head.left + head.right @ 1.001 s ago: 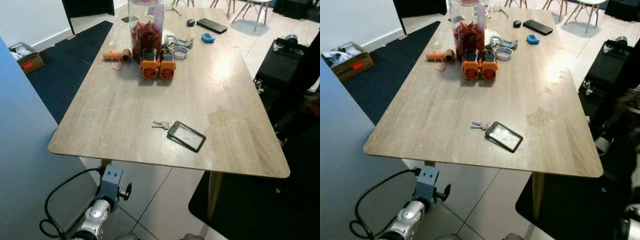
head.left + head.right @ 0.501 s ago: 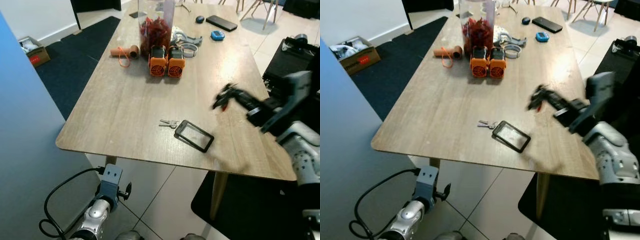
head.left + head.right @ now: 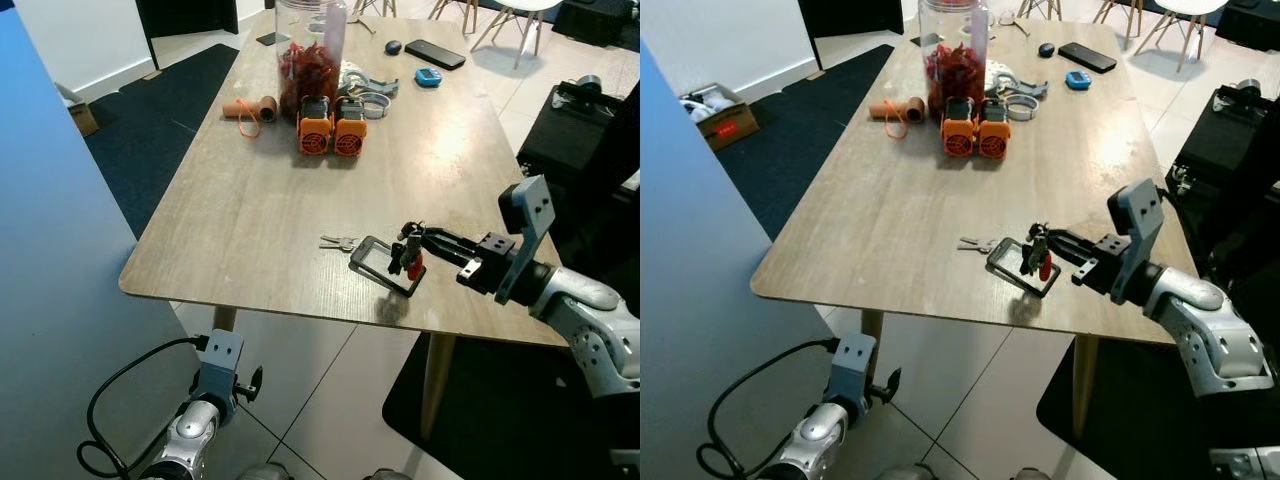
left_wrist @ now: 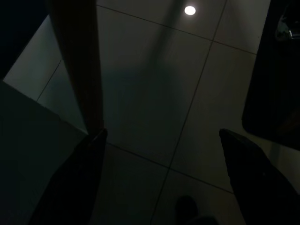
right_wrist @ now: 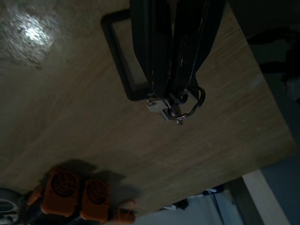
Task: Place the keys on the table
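Note:
My right gripper [image 3: 407,250] hangs low over the near part of the wooden table [image 3: 250,200], shut on a bunch of keys [image 3: 1040,262] with a red tag. In the right wrist view the key ring [image 5: 185,105] dangles from the closed fingertips [image 5: 159,79]. Right under it lies a black-framed card holder [image 3: 372,258]. A second small set of keys [image 3: 338,241] rests flat on the table just left of the holder. My left arm [image 3: 200,420] hangs idle beside the table leg; its wrist view is dark, with the fingers [image 4: 79,178] spread over the tiled floor.
At the far end stand a jar of red contents [image 3: 303,50], two orange devices [image 3: 332,131], an orange roll [image 3: 250,106], a phone [image 3: 434,54] and a blue disc [image 3: 427,76]. A blue wall [image 3: 50,250] is close on the left, a black case [image 3: 575,130] on the right.
My right arm has swung in from the right and come down over the card holder with the keys in its grip. The camera has shifted slightly.

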`<state>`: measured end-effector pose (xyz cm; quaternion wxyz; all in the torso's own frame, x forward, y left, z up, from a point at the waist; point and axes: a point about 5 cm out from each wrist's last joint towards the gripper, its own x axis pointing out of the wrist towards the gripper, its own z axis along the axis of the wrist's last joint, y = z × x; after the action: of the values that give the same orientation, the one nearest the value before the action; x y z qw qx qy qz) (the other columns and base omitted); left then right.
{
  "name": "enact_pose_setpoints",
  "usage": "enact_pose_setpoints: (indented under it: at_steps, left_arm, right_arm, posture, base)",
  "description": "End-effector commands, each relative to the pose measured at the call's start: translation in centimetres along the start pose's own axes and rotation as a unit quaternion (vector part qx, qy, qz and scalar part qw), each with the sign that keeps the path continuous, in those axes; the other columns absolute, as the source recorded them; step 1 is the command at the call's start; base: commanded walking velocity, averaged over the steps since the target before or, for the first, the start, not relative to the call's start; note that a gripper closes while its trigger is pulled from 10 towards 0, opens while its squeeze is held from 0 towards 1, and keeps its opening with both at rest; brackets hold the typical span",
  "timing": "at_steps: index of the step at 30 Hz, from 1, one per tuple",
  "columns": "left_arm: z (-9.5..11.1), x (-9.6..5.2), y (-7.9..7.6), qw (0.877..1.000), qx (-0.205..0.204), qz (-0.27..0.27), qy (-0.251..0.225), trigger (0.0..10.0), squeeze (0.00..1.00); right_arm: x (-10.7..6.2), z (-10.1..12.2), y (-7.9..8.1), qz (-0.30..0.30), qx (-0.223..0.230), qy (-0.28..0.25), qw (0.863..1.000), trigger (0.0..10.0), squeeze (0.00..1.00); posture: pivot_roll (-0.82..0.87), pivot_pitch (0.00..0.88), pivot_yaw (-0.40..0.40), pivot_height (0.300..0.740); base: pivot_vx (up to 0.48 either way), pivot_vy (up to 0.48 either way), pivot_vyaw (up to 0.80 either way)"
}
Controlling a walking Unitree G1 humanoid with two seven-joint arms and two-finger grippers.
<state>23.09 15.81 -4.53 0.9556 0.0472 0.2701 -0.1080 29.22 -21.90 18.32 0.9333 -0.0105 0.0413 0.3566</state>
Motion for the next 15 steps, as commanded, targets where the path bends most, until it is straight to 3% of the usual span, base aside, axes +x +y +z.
enact_pose_setpoints:
  at_steps: [1, 15]
  left_arm:
    - [-0.44, -0.19, -0.15, 1.000, -0.007, -0.001, 0.005, 10.0, 0.00]
    - [-0.46, -0.21, -0.07, 1.000, -0.006, 0.000, 0.006, 10.0, 0.00]
  right_arm:
    - [-0.42, 0.16, -0.01, -0.005, -0.002, 0.005, 1.000, 10.0, 0.00]
    - [-0.29, 0.20, -0.08, -0.016, -0.001, 0.003, 1.000, 10.0, 0.00]
  posture:
    - [0.03, 0.075, -0.013, 0.740]
    - [0.04, 0.075, -0.013, 0.740]
  base:
    - [0.000, 0.000, 0.00]
    - [0.000, 0.000, 0.00]
